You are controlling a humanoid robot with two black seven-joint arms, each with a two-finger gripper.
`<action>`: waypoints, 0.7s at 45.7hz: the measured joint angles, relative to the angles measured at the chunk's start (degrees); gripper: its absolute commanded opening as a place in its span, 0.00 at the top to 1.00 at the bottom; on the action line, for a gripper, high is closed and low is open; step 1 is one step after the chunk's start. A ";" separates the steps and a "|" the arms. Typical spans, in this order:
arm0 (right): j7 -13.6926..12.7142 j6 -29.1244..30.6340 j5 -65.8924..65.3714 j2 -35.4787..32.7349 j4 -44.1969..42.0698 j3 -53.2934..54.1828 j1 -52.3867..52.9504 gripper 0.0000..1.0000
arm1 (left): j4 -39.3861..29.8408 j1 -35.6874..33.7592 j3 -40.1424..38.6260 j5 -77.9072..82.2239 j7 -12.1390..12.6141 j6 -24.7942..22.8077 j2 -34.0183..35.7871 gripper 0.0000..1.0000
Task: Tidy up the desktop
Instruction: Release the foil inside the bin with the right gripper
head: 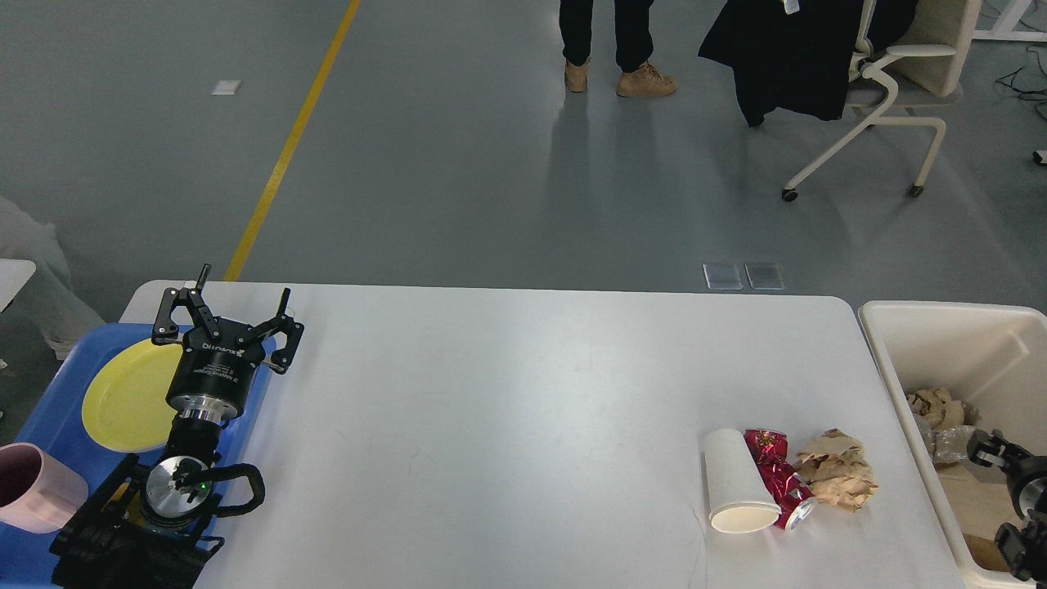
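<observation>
Head view. Our left pincer (pixel 231 315) hovers over the far-left corner region of the bench (pixel 507 425), its fingers spread wide and holding nothing; it sits above the right edge of the blue tray (pixel 49 409), which carries a yellow plate (pixel 123 401) and a pink cup (pixel 33 487). The white bench fills the middle of the view. Near its right front lie a tipped white paper cup (pixel 736 483), a crushed red can (pixel 777 478) touching it, and crumpled brown paper (pixel 838 470) just beside. Our right pincer (pixel 986 447) reaches into the cream bin (pixel 941 327) over crumpled waste (pixel 932 405); it is parted.
</observation>
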 measured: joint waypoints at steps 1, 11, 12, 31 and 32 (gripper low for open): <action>0.00 0.01 0.00 -0.03 0.00 0.00 0.08 0.00 | 0.00 0.00 0.00 0.00 0.00 0.00 0.00 0.04; -0.45 1.50 -0.75 -0.33 0.80 -0.65 2.66 0.00 | 0.00 0.00 0.00 0.00 0.00 0.00 0.00 0.04; -0.54 2.22 -0.98 -0.45 0.82 -0.83 3.20 0.00 | 0.00 0.00 0.00 0.00 0.00 0.00 0.00 0.04; -5.45 19.93 -13.14 -12.11 28.29 -5.11 29.78 0.00 | 0.00 0.00 0.00 0.00 0.00 0.00 0.00 0.04; -5.93 20.11 -14.25 -12.69 31.22 -6.01 32.08 0.00 | 0.00 0.00 0.01 -0.01 0.00 0.00 0.00 0.04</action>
